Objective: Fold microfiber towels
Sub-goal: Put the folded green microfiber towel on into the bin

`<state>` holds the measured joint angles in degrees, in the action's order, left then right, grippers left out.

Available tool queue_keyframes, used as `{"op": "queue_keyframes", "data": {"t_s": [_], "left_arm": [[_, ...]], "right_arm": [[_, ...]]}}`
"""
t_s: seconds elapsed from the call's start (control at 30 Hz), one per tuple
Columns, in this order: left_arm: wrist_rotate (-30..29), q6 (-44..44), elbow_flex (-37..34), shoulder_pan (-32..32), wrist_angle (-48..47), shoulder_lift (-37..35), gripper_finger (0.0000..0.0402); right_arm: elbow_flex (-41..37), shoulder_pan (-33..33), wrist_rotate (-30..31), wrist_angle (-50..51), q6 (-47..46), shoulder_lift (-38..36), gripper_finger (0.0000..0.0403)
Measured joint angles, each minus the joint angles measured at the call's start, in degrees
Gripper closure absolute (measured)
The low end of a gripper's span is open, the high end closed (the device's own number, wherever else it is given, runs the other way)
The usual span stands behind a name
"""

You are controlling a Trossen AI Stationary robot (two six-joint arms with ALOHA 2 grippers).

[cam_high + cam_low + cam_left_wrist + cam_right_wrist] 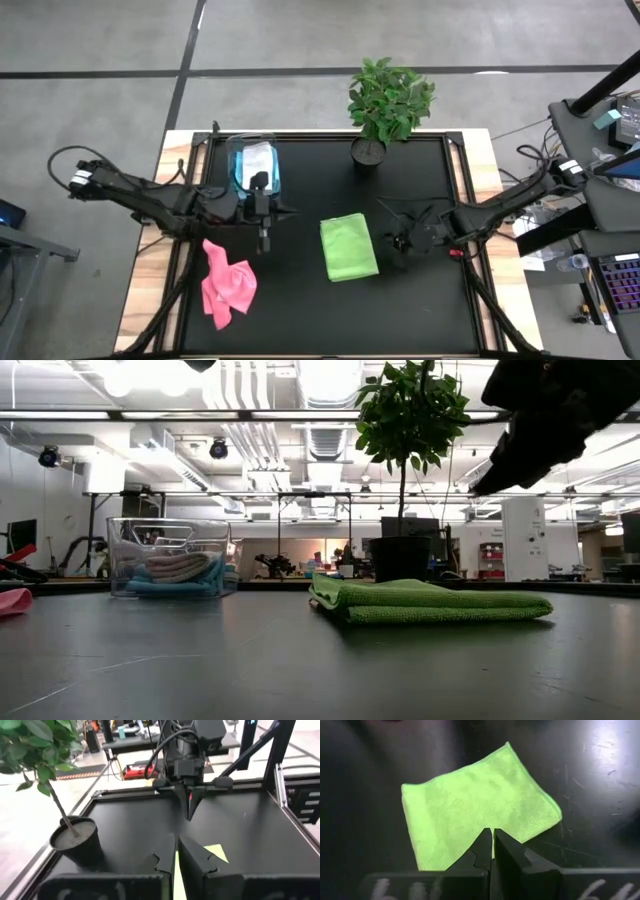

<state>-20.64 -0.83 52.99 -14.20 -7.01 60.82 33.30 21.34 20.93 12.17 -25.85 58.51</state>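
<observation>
Now the soft, light green towel [349, 248] lies folded; grab its edge. Both grippers, left gripper [264, 240] and right gripper [397, 243], are closed, holding nothing.

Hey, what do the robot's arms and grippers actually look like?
Both arms are dark, near black, slim and jointed, with black cables looping along them. The left gripper and right gripper each have two dark, angular fingers tapering to points. White tags show near each arm's outer end.
</observation>
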Motion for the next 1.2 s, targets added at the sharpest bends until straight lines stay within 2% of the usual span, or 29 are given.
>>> {"op": "queue_keyframes", "data": {"t_s": [0.27,0.67,0.8,1.0,1.2], "left_arm": [[-0.91,0.45,0.00,0.00,0.28,0.90,0.0395],[-0.90,0.51,-0.02,0.00,0.23,5.26,0.0395],[-0.88,8.14,-0.02,0.49,0.55,5.33,0.0391],[-0.79,16.01,-1.27,0.70,0.35,6.81,0.0345],[-0.89,19.92,-2.01,0.85,0.51,8.34,0.0286]], "right_arm": [[2.94,-3.92,1.30,6.91,-5.30,0.20,0.0390],[2.97,-5.03,1.16,6.87,1.82,0.33,0.0390],[2.97,-6.74,-0.48,6.88,-1.85,0.31,0.0390],[2.96,-8.25,-2.96,6.88,-4.60,0.31,0.0379],[2.95,-9.40,-2.93,6.92,-7.07,0.31,0.0334]]}}
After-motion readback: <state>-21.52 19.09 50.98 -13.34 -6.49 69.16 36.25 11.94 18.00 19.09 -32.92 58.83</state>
